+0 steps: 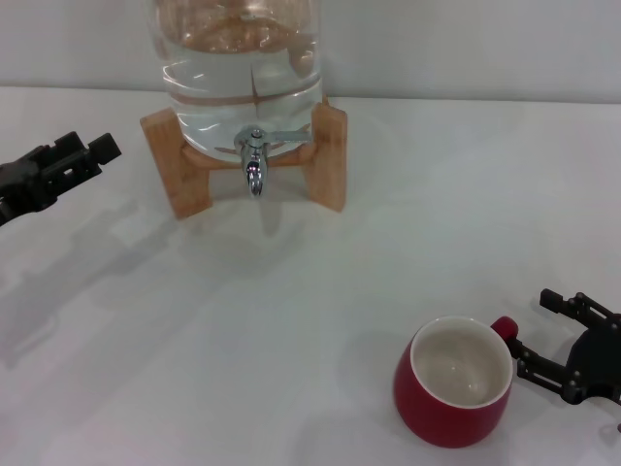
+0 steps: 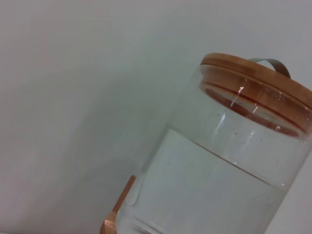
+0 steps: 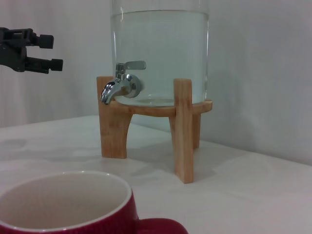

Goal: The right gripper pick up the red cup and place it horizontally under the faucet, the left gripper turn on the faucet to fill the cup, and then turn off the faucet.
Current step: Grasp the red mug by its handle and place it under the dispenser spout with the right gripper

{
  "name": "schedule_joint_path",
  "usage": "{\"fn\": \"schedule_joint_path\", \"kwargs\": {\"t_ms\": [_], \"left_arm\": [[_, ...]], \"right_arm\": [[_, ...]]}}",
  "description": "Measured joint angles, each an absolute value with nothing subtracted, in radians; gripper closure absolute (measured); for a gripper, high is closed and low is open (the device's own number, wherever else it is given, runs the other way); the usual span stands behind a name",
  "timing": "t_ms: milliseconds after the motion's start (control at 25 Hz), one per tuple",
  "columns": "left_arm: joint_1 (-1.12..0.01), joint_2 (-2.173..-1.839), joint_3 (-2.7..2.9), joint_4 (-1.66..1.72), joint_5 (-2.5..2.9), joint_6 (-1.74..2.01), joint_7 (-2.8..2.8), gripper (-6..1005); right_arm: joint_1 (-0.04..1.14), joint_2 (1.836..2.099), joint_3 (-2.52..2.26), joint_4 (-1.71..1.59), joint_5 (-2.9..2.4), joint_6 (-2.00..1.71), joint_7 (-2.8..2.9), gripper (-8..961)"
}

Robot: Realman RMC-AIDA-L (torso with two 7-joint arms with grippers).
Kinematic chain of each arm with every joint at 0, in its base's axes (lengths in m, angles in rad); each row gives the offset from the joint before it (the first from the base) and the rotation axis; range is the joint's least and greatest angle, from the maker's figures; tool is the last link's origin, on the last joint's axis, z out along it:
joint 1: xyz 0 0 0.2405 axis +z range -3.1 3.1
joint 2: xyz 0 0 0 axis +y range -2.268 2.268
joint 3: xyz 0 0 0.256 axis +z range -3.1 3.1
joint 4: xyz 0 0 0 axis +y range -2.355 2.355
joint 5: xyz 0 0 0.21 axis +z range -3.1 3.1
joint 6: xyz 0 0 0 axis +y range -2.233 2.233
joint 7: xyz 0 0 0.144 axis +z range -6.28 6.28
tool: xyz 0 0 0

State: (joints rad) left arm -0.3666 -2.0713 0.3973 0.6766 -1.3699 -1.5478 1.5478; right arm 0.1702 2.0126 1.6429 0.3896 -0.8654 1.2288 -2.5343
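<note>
The left gripper [image 1: 82, 155] hangs left of the faucet [image 1: 254, 165], fingers wide open, holding nothing. The red cup [image 1: 453, 382] stands upright — well forward and right of the faucet; the right gripper [image 1: 543, 330] sits open beside its handle, empty.

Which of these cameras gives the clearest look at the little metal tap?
The right wrist view: the faucet shows side-on, spout and lever clear. The head view sees it from above, foreshortened. The left wrist view shows only the jar.

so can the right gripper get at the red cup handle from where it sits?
Probably yes. The right gripper is open beside the red cup, its handle pointing toward it, with nothing between them.
</note>
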Motion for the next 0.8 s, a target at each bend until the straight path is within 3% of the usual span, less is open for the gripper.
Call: {"fn": "schedule_joint_path", "kwargs": {"t_ms": [800], "left_arm": [[-0.362,-2.071,0.395,0.675,-1.37,-1.549,1.548,105]], "right_arm": [[0.18,2.013,1.589,0.39,-0.821,1.231,-2.521,183]]}}
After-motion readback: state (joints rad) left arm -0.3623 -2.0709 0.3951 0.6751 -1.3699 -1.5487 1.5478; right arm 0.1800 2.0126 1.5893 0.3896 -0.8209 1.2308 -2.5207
